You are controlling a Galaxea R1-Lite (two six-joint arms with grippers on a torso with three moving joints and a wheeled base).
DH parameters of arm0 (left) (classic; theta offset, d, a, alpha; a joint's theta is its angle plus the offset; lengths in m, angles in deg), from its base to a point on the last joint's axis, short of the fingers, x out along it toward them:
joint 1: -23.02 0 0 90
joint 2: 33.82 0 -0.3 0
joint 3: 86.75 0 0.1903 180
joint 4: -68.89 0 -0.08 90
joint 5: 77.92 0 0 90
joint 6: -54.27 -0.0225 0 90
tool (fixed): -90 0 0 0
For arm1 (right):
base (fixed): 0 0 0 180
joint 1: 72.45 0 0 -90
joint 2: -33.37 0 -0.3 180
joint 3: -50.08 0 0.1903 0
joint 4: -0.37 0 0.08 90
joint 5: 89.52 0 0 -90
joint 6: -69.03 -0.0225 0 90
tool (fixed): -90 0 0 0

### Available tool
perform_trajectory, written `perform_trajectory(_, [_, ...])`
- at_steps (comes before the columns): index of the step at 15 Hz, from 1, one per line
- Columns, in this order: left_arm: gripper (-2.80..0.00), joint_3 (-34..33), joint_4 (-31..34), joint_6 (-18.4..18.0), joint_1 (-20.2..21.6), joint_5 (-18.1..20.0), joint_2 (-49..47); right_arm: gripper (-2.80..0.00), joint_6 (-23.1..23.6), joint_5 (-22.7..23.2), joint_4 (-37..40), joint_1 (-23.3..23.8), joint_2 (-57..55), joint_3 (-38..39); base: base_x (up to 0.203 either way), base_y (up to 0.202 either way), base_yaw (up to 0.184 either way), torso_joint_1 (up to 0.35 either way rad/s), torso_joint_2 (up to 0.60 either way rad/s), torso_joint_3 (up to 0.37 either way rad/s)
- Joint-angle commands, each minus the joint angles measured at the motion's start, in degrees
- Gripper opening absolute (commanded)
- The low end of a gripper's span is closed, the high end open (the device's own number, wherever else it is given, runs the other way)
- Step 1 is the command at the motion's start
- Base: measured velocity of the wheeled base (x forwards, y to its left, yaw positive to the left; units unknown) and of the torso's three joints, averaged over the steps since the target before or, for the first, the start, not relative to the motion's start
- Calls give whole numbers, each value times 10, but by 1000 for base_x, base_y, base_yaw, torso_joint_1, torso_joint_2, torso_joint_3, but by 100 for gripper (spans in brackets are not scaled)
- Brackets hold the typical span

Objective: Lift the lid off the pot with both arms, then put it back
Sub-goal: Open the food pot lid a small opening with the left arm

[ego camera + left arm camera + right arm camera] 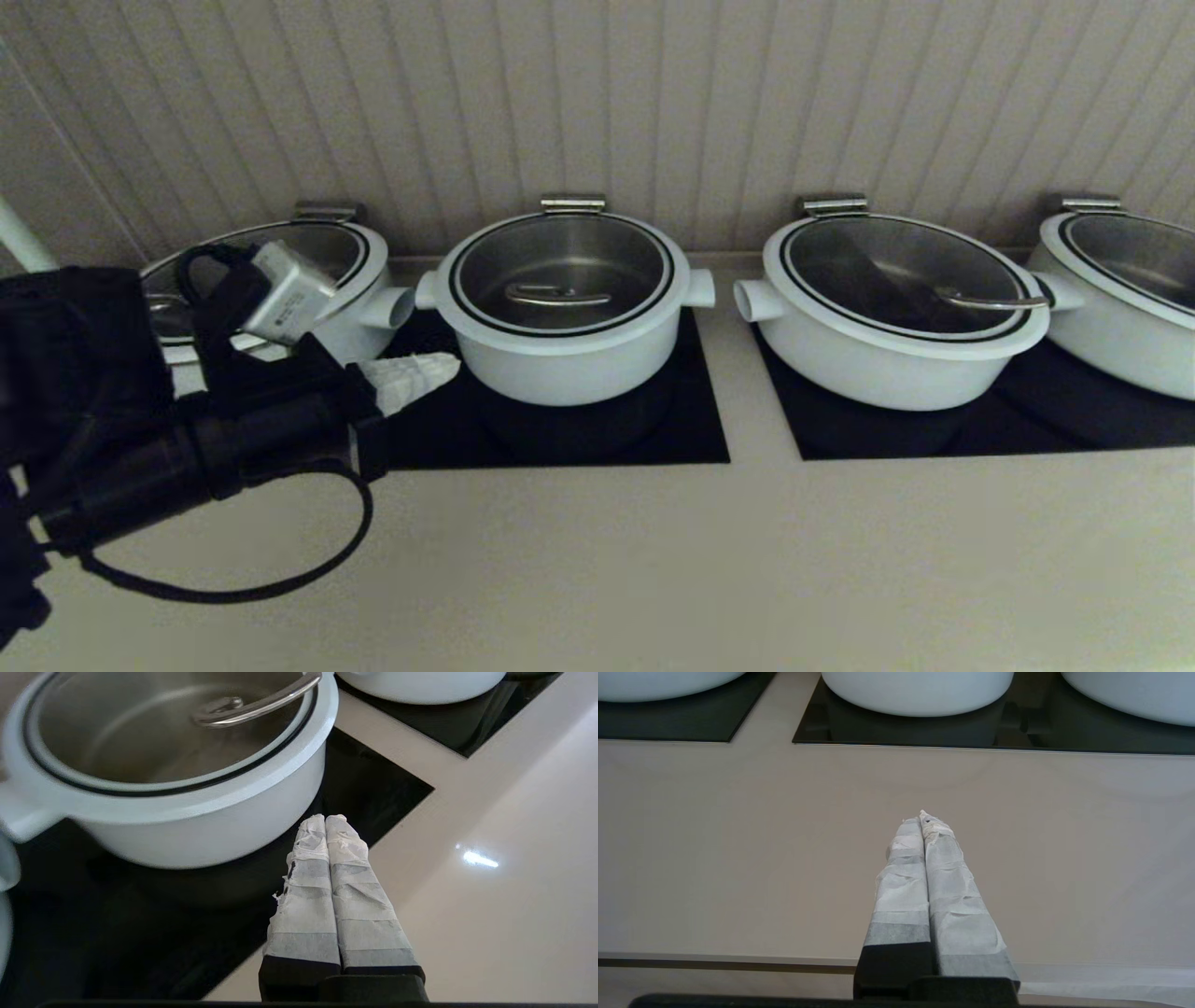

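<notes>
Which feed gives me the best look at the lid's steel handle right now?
The head view: the lid and its handle show whole, seated on the pot. The left wrist view crops the handle at the frame edge. The right wrist view misses it.

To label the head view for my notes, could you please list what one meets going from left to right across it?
Left arm with its shut left gripper → the pot with the lid on it → wider white pot with its glass lid → another white pot at the right edge.
</notes>
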Motion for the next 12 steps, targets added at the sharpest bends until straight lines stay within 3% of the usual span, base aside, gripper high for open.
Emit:
perform_trajectory(1, [-280, 6, -17, 0, -14, 1, -54, -280, 0, 0, 0, 0, 0, 0, 0, 0, 0, 0, 0, 0])
perform_trajectory(12, [-280, 106, -18, -4, -50, -1, -152, -280, -2, -1, 0, 0, 0, 0, 0, 0, 0, 0, 0, 0])
